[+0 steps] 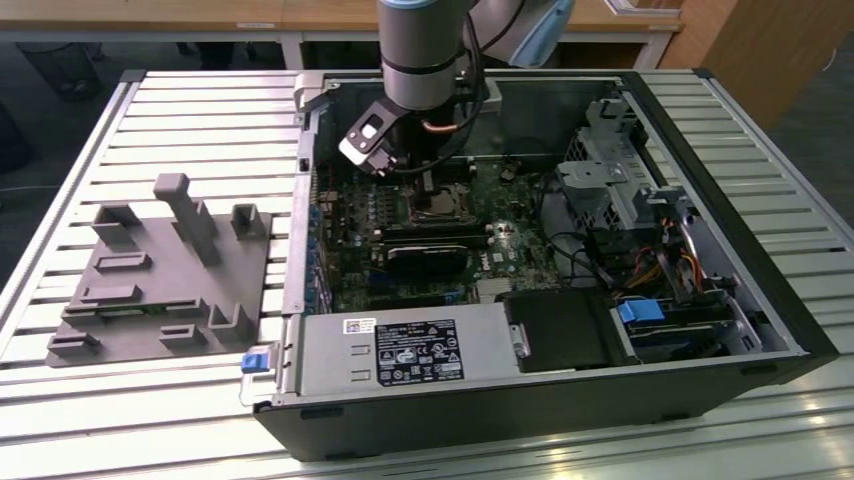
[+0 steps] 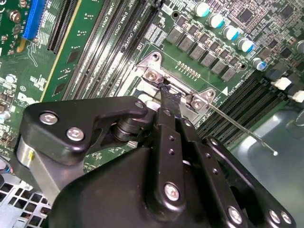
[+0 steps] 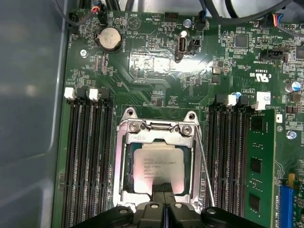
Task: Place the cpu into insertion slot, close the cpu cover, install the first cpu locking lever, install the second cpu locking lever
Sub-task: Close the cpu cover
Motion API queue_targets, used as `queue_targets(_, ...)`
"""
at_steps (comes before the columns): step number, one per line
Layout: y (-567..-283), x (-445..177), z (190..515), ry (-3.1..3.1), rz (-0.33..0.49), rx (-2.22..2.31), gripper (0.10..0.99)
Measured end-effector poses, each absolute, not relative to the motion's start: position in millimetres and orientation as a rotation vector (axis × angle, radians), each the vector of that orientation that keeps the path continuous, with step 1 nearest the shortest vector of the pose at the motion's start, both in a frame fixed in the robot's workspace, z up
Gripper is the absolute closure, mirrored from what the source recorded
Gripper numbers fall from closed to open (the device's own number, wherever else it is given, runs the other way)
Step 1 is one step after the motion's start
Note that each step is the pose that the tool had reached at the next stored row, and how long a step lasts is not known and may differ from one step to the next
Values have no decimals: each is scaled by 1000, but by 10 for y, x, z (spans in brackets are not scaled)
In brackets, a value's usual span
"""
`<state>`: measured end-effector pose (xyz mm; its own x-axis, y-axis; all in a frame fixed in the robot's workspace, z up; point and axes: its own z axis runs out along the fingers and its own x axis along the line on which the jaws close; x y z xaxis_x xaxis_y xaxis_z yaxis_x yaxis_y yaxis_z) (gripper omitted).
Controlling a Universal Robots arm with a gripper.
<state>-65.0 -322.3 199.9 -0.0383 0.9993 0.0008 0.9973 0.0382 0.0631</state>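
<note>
The cpu (image 3: 158, 166), a silvery square chip, lies in the insertion slot (image 3: 127, 167) on the green motherboard (image 3: 156, 80). The cpu cover (image 3: 159, 129) rests flat around it, with the chip showing through its window. One thin locking lever (image 3: 204, 166) runs along the socket's side; in the second wrist view this lever (image 2: 242, 130) sticks out free, ending in a small ball. My gripper (image 3: 163, 187) is shut with nothing in it, and its tip (image 2: 168, 95) touches the cover's edge. In the exterior view the gripper (image 1: 422, 192) reaches down into the open computer case over the cpu (image 1: 435, 207).
Long black memory slots (image 3: 88, 166) flank the socket, and a green memory stick (image 3: 259, 166) stands in one. The case wall (image 3: 28, 118) is close by. A black block (image 1: 427, 262), cables (image 1: 587, 260) and a drive cage (image 1: 627, 170) crowd the case. A grey fixture (image 1: 160, 270) lies on the slatted table.
</note>
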Motion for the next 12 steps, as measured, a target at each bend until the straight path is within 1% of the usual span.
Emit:
queue_targets(9,-3212,-605,1994,2236,81,2152,980)
queue_targets(12,-3210,-599,2040,2236,81,2152,980)
